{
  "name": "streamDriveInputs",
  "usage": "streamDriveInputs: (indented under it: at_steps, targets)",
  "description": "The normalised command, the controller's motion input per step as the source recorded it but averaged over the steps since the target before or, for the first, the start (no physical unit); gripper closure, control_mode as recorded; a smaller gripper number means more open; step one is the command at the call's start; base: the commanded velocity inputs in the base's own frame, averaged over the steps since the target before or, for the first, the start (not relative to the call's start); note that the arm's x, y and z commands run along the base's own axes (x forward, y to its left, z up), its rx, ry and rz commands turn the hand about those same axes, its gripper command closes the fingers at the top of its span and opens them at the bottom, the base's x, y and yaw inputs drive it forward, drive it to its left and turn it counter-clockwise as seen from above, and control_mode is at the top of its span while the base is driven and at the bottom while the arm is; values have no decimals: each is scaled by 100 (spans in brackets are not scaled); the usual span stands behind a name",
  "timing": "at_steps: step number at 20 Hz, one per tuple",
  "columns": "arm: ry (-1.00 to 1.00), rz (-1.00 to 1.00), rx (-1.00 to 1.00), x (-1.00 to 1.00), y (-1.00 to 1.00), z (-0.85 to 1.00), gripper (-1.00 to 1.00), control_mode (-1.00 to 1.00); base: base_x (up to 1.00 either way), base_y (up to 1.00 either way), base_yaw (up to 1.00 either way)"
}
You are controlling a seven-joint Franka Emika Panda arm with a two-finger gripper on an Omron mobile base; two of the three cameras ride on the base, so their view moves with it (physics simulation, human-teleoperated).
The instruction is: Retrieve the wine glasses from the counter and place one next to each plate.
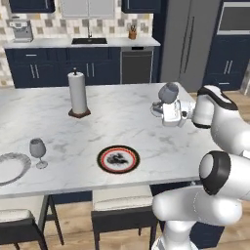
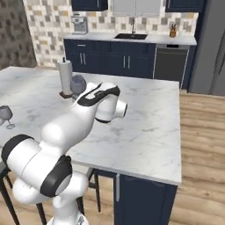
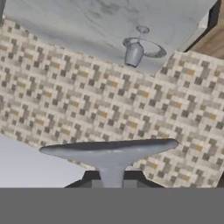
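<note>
Wine glasses are the business here: one [image 1: 169,92] is clamped in the pincer [image 1: 171,113], which is shut tight on the thin stem, the rounded bowl just above the pincer and, in the hand view, the round foot [image 3: 109,151] spread flat right in front of the fingertips. The held glass looks roughly upright, its long axis running up from the hand, carried above the far right part of the marble island bench [image 1: 122,122]. The other wine glass [image 1: 38,152] stands on its foot well away to the pincer's left and nearer the base, just beside the white, grey-rimmed plate [image 1: 10,167]; that setting looks served. What the coming move turns on is the red-rimmed plate [image 1: 118,159] with its dark patterned centre: it lies below the pincer, to its left and towards the base, with bare marble all round it, so the glass likely has to travel that way and come down beside the rim, staying upright. Clear greyish glass, slender stem and a small foot would tip easily on the smooth, grey-veined stone. A paper-towel roll [image 1: 77,93], a tall white cylinder on a dark base, stands to the pincer's left, well apart from both plates.
</note>
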Motion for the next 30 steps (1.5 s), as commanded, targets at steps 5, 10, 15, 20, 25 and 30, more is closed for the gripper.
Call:
streamDriveInputs:
  at_steps: [5,10,15,20,25,30]
  targets:
    - [0,0,0,0,0,0,100,100,73,10,-31]
    - [0,0,0,0,0,0,100,100,26,34,-49]
    - [0,0,0,0,0,0,100,100,9,42,-29]
    - [0,-2,-3,27,23,-32,100,-100,11,14,-5]
    - [13,0,-10,39,17,-65,100,-100,0,0,0]
    - [6,18,-10,2,0,-62,100,-100,0,0,0]
